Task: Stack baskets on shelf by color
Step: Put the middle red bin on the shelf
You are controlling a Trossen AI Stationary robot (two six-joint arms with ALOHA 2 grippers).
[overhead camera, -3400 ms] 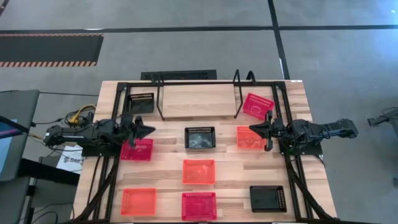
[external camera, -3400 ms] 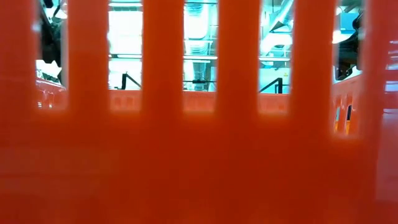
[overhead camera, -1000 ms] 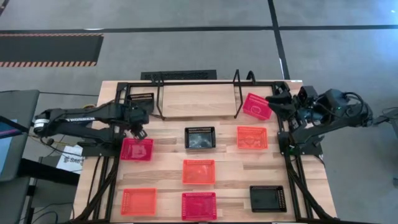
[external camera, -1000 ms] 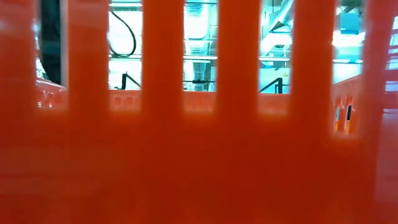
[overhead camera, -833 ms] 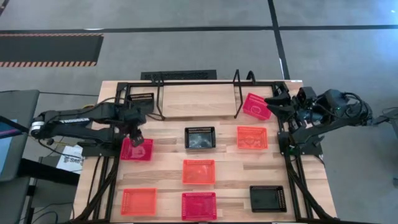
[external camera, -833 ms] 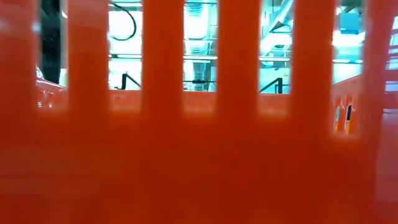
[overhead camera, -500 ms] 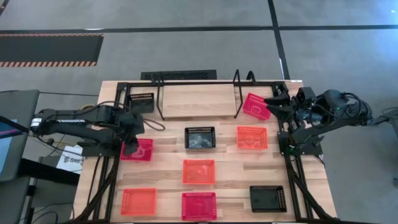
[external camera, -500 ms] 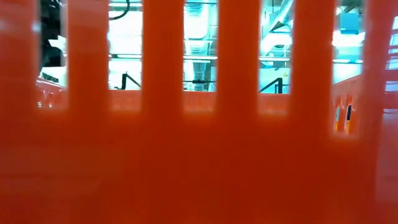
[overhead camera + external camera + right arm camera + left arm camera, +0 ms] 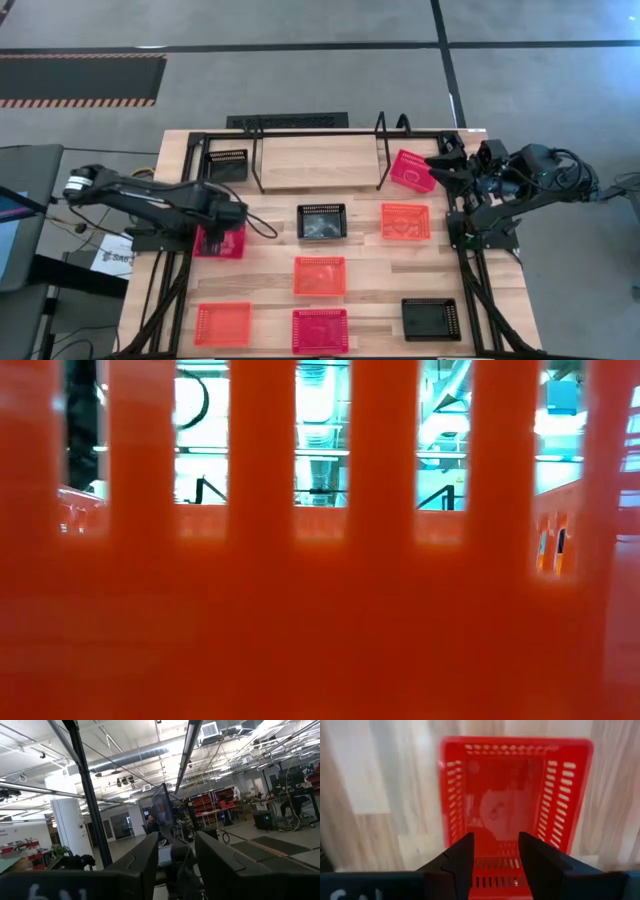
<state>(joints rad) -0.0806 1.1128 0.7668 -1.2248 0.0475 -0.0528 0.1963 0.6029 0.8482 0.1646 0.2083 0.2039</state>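
Currently, the left gripper (image 9: 495, 857) is held open over a red basket (image 9: 515, 805), whose thin wall may be missed; right gripper (image 9: 175, 862) open, empty.

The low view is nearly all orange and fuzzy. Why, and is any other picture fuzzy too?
In the low view, an orange basket wall sits right against the lens, out of focus; bright room lights show through its slots. The left wrist view is smeared: the red basket and wood look soft. The high view is sharp.
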